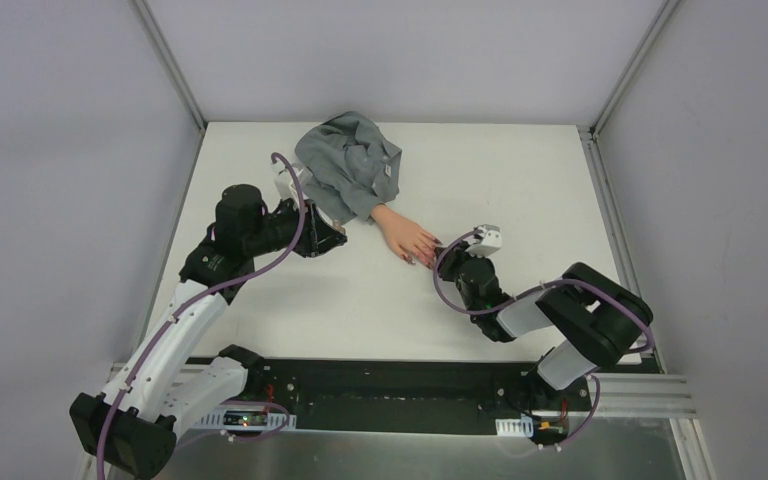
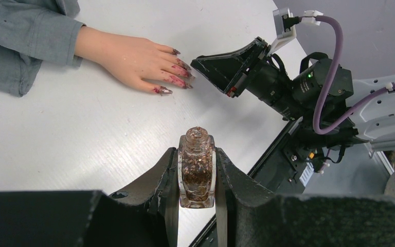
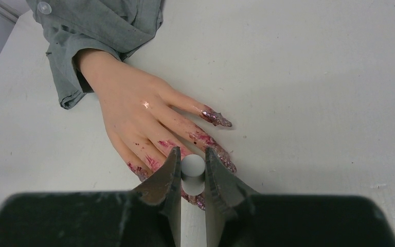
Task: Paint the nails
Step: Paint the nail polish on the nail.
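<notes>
White desk (image 1: 520,180) is bearing the hand (image 3: 133,108). Pinching the cap (image 3: 192,167), the right claw (image 3: 191,154) is crowding the nails (image 3: 216,117), likely risking polish on skin; the left claw (image 2: 196,153) is pinching the open bottle (image 2: 197,177), risking spillage if tilting.

- nails (image 3: 217,118) — dark purplish-red, glittery; smears on the peach fake hand (image 3: 133,110)
- sleeve (image 3: 100,28) — plain grey
- bottle (image 2: 197,172): clear, coppery-brown flakes
- cap (image 3: 193,165): white
- bench (image 3: 313,77): white

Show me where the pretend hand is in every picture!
Top external: the fake hand lies near the picture's middle, fingers pointing down and right.
Left wrist: the fake hand is at the upper left, fingers pointing right.
Right wrist: the fake hand is left of centre, fingers pointing to the lower right.
Shared landmark: the grey sleeve at its wrist.
</notes>
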`<move>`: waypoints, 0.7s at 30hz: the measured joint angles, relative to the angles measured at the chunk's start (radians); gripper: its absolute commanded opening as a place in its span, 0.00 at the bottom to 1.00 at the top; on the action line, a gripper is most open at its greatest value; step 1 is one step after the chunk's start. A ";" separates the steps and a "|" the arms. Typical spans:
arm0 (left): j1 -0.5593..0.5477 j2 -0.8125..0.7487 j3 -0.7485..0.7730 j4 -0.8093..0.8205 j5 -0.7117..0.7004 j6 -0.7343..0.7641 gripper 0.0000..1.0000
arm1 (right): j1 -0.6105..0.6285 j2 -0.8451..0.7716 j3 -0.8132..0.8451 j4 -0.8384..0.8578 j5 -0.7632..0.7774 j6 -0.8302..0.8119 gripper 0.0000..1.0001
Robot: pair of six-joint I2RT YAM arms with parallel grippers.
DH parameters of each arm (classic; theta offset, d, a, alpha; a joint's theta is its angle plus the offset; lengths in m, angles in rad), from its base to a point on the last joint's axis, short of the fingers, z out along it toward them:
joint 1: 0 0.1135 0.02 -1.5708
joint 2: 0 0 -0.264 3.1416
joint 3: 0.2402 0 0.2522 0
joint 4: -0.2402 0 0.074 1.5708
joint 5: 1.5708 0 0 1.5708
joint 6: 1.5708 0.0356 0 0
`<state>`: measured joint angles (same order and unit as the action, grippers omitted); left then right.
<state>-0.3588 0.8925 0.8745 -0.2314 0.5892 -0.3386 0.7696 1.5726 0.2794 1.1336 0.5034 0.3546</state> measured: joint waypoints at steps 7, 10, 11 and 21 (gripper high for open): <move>0.000 0.004 0.000 0.000 0.000 0.000 0.00 | 0.000 0.011 0.001 0.007 0.000 0.000 0.00; 0.000 0.004 0.000 0.000 0.000 0.000 0.00 | 0.000 0.011 0.001 0.007 0.000 0.000 0.00; 0.000 0.004 0.000 0.000 0.000 0.000 0.00 | 0.000 0.011 0.001 0.007 0.000 0.000 0.00; 0.000 0.004 0.000 0.000 0.000 0.000 0.00 | 0.000 0.011 0.001 0.007 0.000 0.000 0.00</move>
<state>-0.3588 0.8967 0.8745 -0.2314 0.5896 -0.3386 0.7692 1.5841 0.2806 1.1404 0.5037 0.3546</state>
